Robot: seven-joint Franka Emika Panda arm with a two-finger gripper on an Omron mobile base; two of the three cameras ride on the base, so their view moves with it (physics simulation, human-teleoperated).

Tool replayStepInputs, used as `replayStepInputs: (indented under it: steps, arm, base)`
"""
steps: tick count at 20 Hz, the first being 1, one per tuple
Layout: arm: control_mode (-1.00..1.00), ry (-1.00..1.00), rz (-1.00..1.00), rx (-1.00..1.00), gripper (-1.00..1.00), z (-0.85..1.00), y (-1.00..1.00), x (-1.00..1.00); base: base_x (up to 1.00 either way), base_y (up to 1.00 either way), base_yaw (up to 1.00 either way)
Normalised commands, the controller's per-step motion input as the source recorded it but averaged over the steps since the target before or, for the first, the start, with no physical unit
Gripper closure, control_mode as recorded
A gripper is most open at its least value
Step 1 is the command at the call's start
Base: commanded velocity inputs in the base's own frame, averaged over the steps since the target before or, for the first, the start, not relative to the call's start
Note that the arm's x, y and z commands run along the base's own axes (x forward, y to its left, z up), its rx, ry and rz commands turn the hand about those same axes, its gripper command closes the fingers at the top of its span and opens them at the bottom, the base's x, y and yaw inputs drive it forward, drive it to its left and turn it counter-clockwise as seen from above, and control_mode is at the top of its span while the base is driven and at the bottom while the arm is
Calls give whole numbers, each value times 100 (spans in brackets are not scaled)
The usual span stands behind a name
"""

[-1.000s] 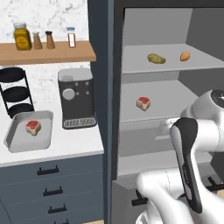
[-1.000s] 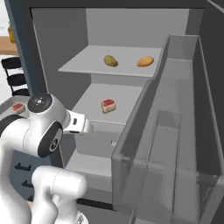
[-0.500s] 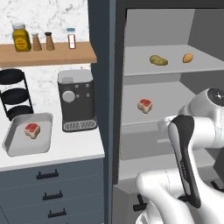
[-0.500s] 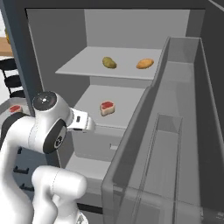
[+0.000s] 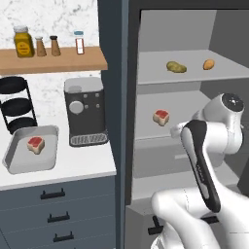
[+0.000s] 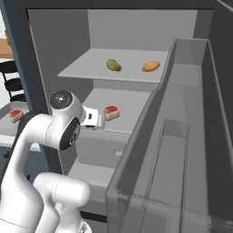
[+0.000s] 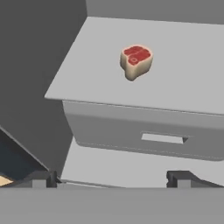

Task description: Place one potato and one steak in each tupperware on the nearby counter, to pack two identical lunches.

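Note:
One steak (image 5: 161,117) (image 6: 111,112) (image 7: 136,61) lies on the middle shelf of the open fridge. On the shelf above it sits a green-brown potato (image 5: 176,67) (image 6: 113,65). A second steak (image 5: 36,144) (image 6: 16,114) rests in a grey tupperware (image 5: 19,165) on the white counter (image 5: 78,168). My gripper (image 7: 111,179) (image 6: 96,119) hangs open and empty in front of the middle shelf, short of the steak there. Its dark fingertips (image 7: 41,179) stand wide apart.
An orange item (image 5: 208,64) (image 6: 150,66) lies beside the potato. The fridge door (image 6: 182,136) stands open on the right. A fridge drawer (image 7: 162,138) sits under the middle shelf. A coffee machine (image 5: 86,116) and a black tiered rack (image 5: 17,104) stand on the counter.
The arm has edged forward toward the fridge's middle shelf. The gripper has stayed open, and the food has not moved.

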Motion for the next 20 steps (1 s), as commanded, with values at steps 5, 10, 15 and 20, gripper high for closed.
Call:
replayStepInputs:
  steps: [5,10,15,20]
  arm:
    - [-100,-1,0,0,-100,-1,-2,64]
    - [-100,0,0,2,-100,0,-15,51]
    - [-100,0,0,3,-100,-5,-10,53]
    - [-100,0,0,3,-100,-26,0,50]
  base:
    - [0,0,0]
    - [0,0,0]
    - [0,0,0]
    - [0,0,0]
